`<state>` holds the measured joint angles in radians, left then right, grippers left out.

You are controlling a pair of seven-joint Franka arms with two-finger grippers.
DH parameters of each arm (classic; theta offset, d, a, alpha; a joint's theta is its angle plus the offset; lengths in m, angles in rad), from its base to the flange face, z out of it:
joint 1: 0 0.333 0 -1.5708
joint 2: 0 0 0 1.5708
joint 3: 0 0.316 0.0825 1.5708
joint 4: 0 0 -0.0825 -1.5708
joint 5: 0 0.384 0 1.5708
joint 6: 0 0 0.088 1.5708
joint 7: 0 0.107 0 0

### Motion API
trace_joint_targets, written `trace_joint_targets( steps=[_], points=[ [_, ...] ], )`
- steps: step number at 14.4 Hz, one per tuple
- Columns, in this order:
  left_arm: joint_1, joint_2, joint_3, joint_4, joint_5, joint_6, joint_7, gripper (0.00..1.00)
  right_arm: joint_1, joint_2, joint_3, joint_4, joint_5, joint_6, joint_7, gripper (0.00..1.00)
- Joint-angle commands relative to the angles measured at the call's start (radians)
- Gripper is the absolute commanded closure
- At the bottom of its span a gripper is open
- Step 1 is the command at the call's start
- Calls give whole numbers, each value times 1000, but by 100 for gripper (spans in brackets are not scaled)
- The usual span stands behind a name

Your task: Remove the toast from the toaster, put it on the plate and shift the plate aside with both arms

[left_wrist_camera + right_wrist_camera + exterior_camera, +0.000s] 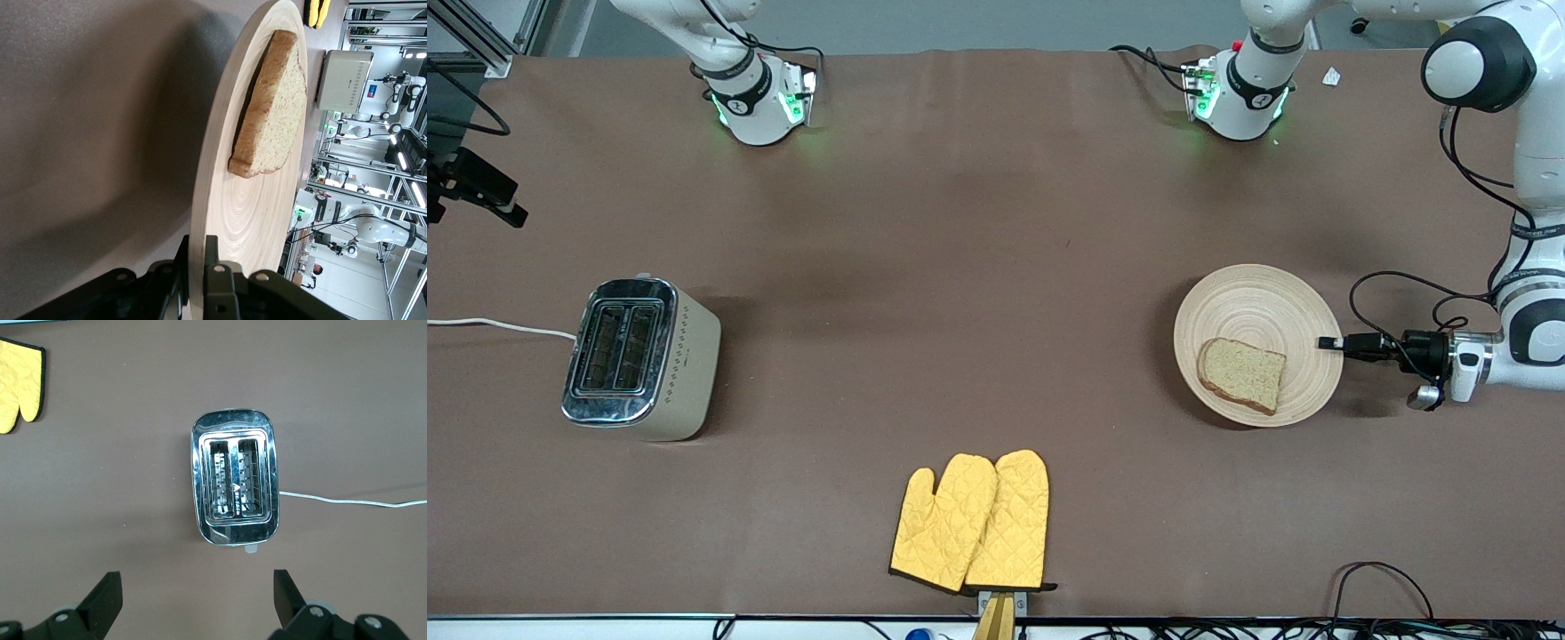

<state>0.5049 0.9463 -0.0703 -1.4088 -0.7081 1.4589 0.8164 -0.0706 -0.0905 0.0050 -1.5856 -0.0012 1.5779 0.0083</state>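
The toast (pixel 1242 374) lies on the plate (pixel 1258 293) at my left arm's end of the table. My left gripper (pixel 1328 343) is clenched on the plate's rim, seemingly pinching it edge-on. My right gripper (pixel 197 595) hangs spread and empty over the toaster (pixel 640 357), well apart from the plate.

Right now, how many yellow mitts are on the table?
2. Both lie side by side at the table edge nearest the front camera, about midway between the arms' ends: one mitt toward the right arm's end, overlapping the other mitt beside it. None seem hidden.
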Motion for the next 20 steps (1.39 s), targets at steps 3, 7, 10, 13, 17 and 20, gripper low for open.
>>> trace_joint_targets(
  steps=[3,7,10,13,17,20],
  points=[
    [1,6,-3,24,19,0,-2,100,0,3,4,9,-11,-1,-10,0],
    [-3,2,-3,22,47,9,-2,100,-5,3,4,9,-11,-1,-10,0],
    [-6,0,-3,22,47,9,-14,29,-3,3,4,9,-11,2,-10,0],
    [-17,-21,-5,22,88,47,-14,0,-2,5,4,9,-11,2,-8,0],
    [-26,-61,-3,30,188,96,-23,0,-6,2,4,-16,-11,26,-10,0],
    [-40,-81,-12,31,271,153,-48,0,-6,0,4,-27,-11,42,-8,0]
  ],
)
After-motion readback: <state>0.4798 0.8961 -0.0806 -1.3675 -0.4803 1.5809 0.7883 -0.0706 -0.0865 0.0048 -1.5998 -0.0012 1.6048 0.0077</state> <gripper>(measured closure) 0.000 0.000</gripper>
